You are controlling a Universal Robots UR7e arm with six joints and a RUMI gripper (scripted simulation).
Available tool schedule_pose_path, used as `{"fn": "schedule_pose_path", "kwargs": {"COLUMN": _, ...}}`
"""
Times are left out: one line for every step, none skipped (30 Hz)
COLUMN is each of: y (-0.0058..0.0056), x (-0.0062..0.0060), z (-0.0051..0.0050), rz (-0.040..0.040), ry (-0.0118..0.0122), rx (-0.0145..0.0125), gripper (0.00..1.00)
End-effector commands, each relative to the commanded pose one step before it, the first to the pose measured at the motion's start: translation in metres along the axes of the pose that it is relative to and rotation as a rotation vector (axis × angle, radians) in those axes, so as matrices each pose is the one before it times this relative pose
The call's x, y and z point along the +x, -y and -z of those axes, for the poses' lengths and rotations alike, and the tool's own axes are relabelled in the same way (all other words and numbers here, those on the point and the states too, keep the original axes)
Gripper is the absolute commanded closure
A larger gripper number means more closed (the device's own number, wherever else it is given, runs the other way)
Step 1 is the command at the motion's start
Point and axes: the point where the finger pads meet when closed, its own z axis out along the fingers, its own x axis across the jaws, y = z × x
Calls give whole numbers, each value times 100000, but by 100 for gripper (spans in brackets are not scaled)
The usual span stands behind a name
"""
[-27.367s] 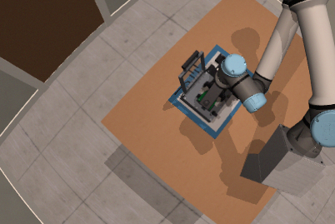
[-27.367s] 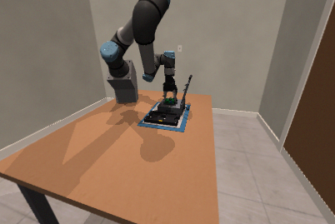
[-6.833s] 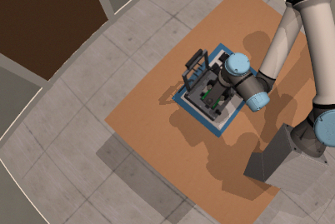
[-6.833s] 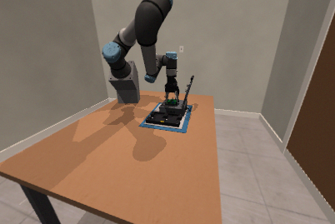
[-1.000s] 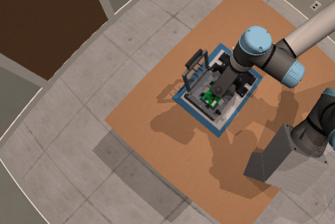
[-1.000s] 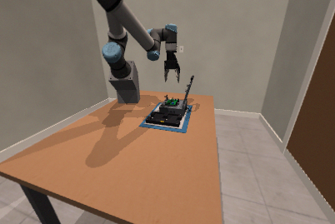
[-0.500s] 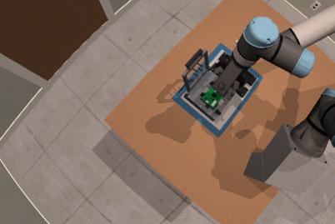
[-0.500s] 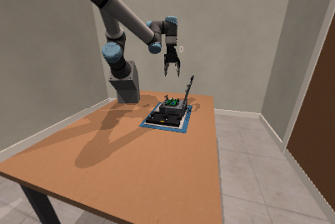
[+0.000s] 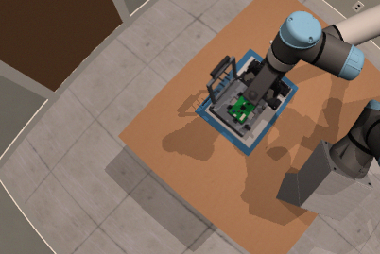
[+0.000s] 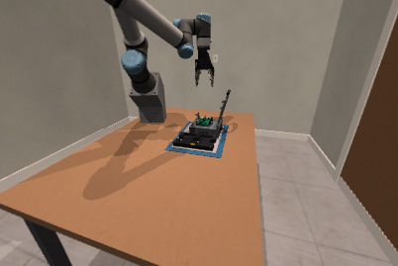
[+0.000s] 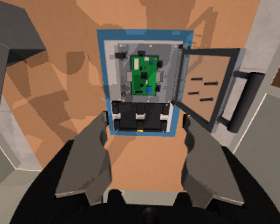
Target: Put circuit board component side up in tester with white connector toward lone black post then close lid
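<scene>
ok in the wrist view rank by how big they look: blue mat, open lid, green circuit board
1. blue mat
2. open lid, its frame covering somewhat less of the picture; it may stand nearer the camera, so true size is unsure
3. green circuit board, clearly smallest
</scene>
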Motion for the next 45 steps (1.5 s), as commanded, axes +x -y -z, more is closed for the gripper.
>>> {"fn": "schedule_pose_path", "kwargs": {"y": 7, "x": 21, "z": 502, "rz": -52, "ry": 29, "rx": -22, "gripper": 41}}
{"fn": "schedule_pose_path", "kwargs": {"y": 0, "x": 0, "z": 62, "rz": 0, "ry": 0, "rx": 0, "gripper": 41}}
{"fn": "schedule_pose_path", "kwargs": {"y": 0, "x": 0, "z": 53, "rz": 0, "ry": 0, "rx": 0, "gripper": 41}}
{"fn": "schedule_pose_path", "kwargs": {"y": 0, "x": 0, "z": 44, "rz": 0, "ry": 0, "rx": 0, "gripper": 41}}
{"fn": "schedule_pose_path", "kwargs": {"y": 0, "x": 0, "z": 36, "rz": 0, "ry": 0, "rx": 0, "gripper": 41}}
{"fn": "schedule_pose_path", "kwargs": {"y": 0, "x": 0, "z": 29, "rz": 0, "ry": 0, "rx": 0, "gripper": 41}}
{"fn": "schedule_pose_path", "kwargs": {"y": 0, "x": 0, "z": 22, "rz": 0, "ry": 0, "rx": 0, "gripper": 41}}
{"fn": "schedule_pose_path", "kwargs": {"y": 0, "x": 0, "z": 16, "rz": 0, "ry": 0, "rx": 0, "gripper": 41}}
{"fn": "schedule_pose_path", "kwargs": {"y": 0, "x": 0, "z": 11, "rz": 0, "ry": 0, "rx": 0, "gripper": 41}}
{"fn": "schedule_pose_path", "kwargs": {"y": 0, "x": 0, "z": 7, "rz": 0, "ry": 0, "rx": 0, "gripper": 41}}
{"fn": "schedule_pose_path", "kwargs": {"y": 0, "x": 0, "z": 0, "rz": 0, "ry": 0, "rx": 0, "gripper": 41}}
{"fn": "schedule_pose_path", "kwargs": {"y": 0, "x": 0, "z": 0, "rz": 0, "ry": 0, "rx": 0, "gripper": 41}}
{"fn": "schedule_pose_path", "kwargs": {"y": 0, "x": 0, "z": 4, "rz": 0, "ry": 0, "rx": 0, "gripper": 41}}
{"fn": "schedule_pose_path", "kwargs": {"y": 0, "x": 0, "z": 1, "rz": 0, "ry": 0, "rx": 0, "gripper": 41}}
{"fn": "schedule_pose_path", "kwargs": {"y": 0, "x": 0, "z": 0, "rz": 0, "ry": 0, "rx": 0, "gripper": 41}}
{"fn": "schedule_pose_path", "kwargs": {"y": 0, "x": 0, "z": 0, "rz": 0, "ry": 0, "rx": 0, "gripper": 70}}
{"fn": "schedule_pose_path", "kwargs": {"y": 0, "x": 0, "z": 0, "rz": 0, "ry": 0, "rx": 0, "gripper": 70}}
{"fn": "schedule_pose_path", "kwargs": {"y": 0, "x": 0, "z": 0, "rz": 0, "ry": 0, "rx": 0, "gripper": 70}}
{"fn": "schedule_pose_path", "kwargs": {"y": 0, "x": 0, "z": 0, "rz": 0, "ry": 0, "rx": 0, "gripper": 70}}
{"fn": "schedule_pose_path", "kwargs": {"y": 0, "x": 0, "z": 0, "rz": 0, "ry": 0, "rx": 0, "gripper": 70}}
{"fn": "schedule_pose_path", "kwargs": {"y": 0, "x": 0, "z": 0, "rz": 0, "ry": 0, "rx": 0, "gripper": 70}}
{"fn": "schedule_pose_path", "kwargs": {"y": 0, "x": 0, "z": 0, "rz": 0, "ry": 0, "rx": 0, "gripper": 70}}
{"fn": "schedule_pose_path", "kwargs": {"y": 0, "x": 0, "z": 0, "rz": 0, "ry": 0, "rx": 0, "gripper": 70}}
{"fn": "schedule_pose_path", "kwargs": {"y": 0, "x": 0, "z": 0, "rz": 0, "ry": 0, "rx": 0, "gripper": 70}}
{"fn": "schedule_pose_path", "kwargs": {"y": 0, "x": 0, "z": 0, "rz": 0, "ry": 0, "rx": 0, "gripper": 70}}
{"fn": "schedule_pose_path", "kwargs": {"y": 0, "x": 0, "z": 0, "rz": 0, "ry": 0, "rx": 0, "gripper": 70}}
{"fn": "schedule_pose_path", "kwargs": {"y": 0, "x": 0, "z": 0, "rz": 0, "ry": 0, "rx": 0, "gripper": 70}}
{"fn": "schedule_pose_path", "kwargs": {"y": 0, "x": 0, "z": 0, "rz": 0, "ry": 0, "rx": 0, "gripper": 70}}
{"fn": "schedule_pose_path", "kwargs": {"y": 0, "x": 0, "z": 0, "rz": 0, "ry": 0, "rx": 0, "gripper": 70}}
{"fn": "schedule_pose_path", "kwargs": {"y": 0, "x": 0, "z": 0, "rz": 0, "ry": 0, "rx": 0, "gripper": 70}}
{"fn": "schedule_pose_path", "kwargs": {"y": 0, "x": 0, "z": 0, "rz": 0, "ry": 0, "rx": 0, "gripper": 70}}
{"fn": "schedule_pose_path", "kwargs": {"y": 0, "x": 0, "z": 0, "rz": 0, "ry": 0, "rx": 0, "gripper": 70}}
{"fn": "schedule_pose_path", "kwargs": {"y": 0, "x": 0, "z": 0, "rz": 0, "ry": 0, "rx": 0, "gripper": 70}}
{"fn": "schedule_pose_path", "kwargs": {"y": 0, "x": 0, "z": 0, "rz": 0, "ry": 0, "rx": 0, "gripper": 70}}
{"fn": "schedule_pose_path", "kwargs": {"y": 0, "x": 0, "z": 0, "rz": 0, "ry": 0, "rx": 0, "gripper": 70}}
{"fn": "schedule_pose_path", "kwargs": {"y": 0, "x": 0, "z": 0, "rz": 0, "ry": 0, "rx": 0, "gripper": 70}}
{"fn": "schedule_pose_path", "kwargs": {"y": 0, "x": 0, "z": 0, "rz": 0, "ry": 0, "rx": 0, "gripper": 70}}
{"fn": "schedule_pose_path", "kwargs": {"y": 0, "x": 0, "z": 0, "rz": 0, "ry": 0, "rx": 0, "gripper": 70}}
{"fn": "schedule_pose_path", "kwargs": {"y": 0, "x": 0, "z": 0, "rz": 0, "ry": 0, "rx": 0, "gripper": 70}}
{"fn": "schedule_pose_path", "kwargs": {"y": 0, "x": 0, "z": 0, "rz": 0, "ry": 0, "rx": 0, "gripper": 70}}
{"fn": "schedule_pose_path", "kwargs": {"y": 0, "x": 0, "z": 0, "rz": 0, "ry": 0, "rx": 0, "gripper": 70}}
{"fn": "schedule_pose_path", "kwargs": {"y": 0, "x": 0, "z": 0, "rz": 0, "ry": 0, "rx": 0, "gripper": 70}}
{"fn": "schedule_pose_path", "kwargs": {"y": 0, "x": 0, "z": 0, "rz": 0, "ry": 0, "rx": 0, "gripper": 70}}
{"fn": "schedule_pose_path", "kwargs": {"y": 0, "x": 0, "z": 0, "rz": 0, "ry": 0, "rx": 0, "gripper": 70}}
{"fn": "schedule_pose_path", "kwargs": {"y": 0, "x": 0, "z": 0, "rz": 0, "ry": 0, "rx": 0, "gripper": 70}}
